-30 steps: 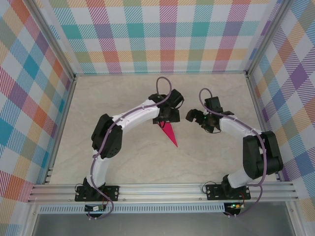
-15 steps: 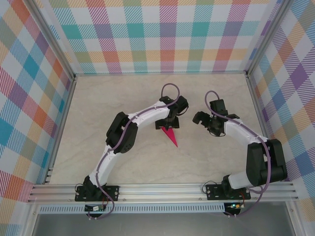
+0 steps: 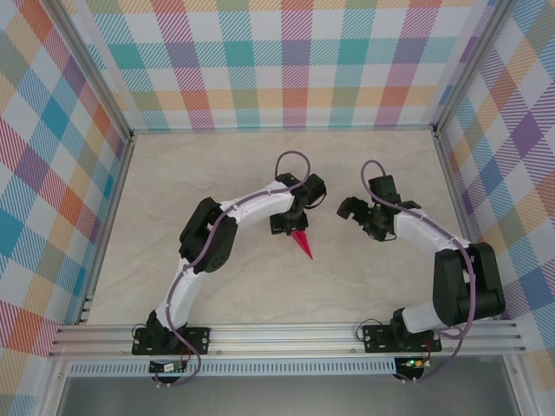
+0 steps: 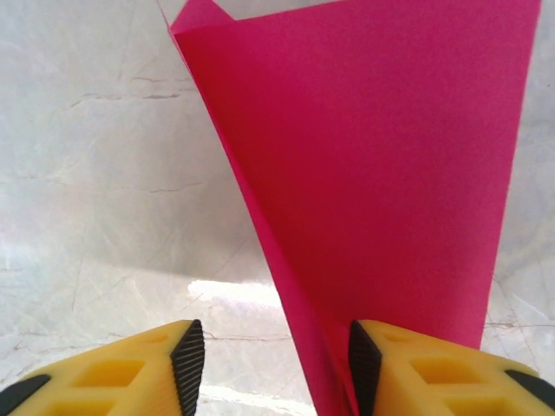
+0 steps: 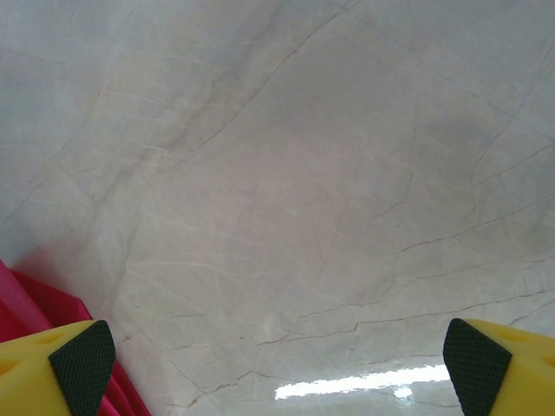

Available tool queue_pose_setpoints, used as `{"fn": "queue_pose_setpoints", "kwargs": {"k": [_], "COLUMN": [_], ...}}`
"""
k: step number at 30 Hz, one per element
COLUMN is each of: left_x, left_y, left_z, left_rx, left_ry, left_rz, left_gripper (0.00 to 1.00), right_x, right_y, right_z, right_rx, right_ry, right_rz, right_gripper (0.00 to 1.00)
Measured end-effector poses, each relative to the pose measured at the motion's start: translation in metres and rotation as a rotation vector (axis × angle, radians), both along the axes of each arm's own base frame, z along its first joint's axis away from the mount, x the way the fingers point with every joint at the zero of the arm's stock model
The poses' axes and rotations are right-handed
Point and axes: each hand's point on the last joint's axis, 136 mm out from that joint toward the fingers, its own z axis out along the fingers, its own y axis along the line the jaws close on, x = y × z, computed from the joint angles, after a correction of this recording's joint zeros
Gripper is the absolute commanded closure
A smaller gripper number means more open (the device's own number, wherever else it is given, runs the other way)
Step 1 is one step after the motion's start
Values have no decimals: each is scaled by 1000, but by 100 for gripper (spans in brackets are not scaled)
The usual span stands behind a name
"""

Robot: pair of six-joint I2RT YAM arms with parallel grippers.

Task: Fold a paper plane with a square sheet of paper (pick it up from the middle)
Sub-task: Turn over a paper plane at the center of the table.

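Straddling the paper plane (image 4: 381, 173), left gripper (image 4: 276, 364) half-open, right gripper (image 5: 269, 355) wide and empty over bare table (image 5: 303, 173)

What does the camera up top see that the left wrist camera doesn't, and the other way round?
Top camera: the left arm, the right arm, the checked walls and the pointed tip of the pink folded paper. Left wrist camera: close up, black pads on yellow fingers, jaws apart, the paper's edge beside one pad. Both: the pink paper and the marbled table.
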Motion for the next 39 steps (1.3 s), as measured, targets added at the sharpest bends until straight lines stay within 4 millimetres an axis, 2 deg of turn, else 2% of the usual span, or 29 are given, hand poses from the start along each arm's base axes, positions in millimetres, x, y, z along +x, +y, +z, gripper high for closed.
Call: {"fn": "queue_pose_setpoints", "kwargs": {"k": [3,7,8,14,17,22,25,31,39], "left_x": [0,3,3,10,12,15,22,22,23], "left_y": [1,1,1,-4,-12,-30,-37,-38,-40], "left_z": [5,6,7,14,31,75,88,62,48], "left_rx": [-15,-28,-31,-75,-147,-398,-531,-693,-774], "left_ry": [-17,-47,-50,-88,-126,-203,-235,-204,-224], "left_rz": [22,47,43,23,-18,-121,-161,-165,-152], "left_gripper": [68,93,95,97,97,97,98,98,99], "right_x": [-1,-2,-2,0,0,3,5,8,1], "right_y": [2,5,6,14,19,28,34,53,76], "right_z": [-3,-5,-4,-1,2,9,21,47,55], "right_rx": [13,30,34,76,104,146,185,292,351], "right_ry": [14,25,25,13,9,-18,-51,-122,-139], "right_rz": [4,3,4,27,46,74,96,169,262], "right_gripper": [1,1,1,3,4,4,7,18,39]}}
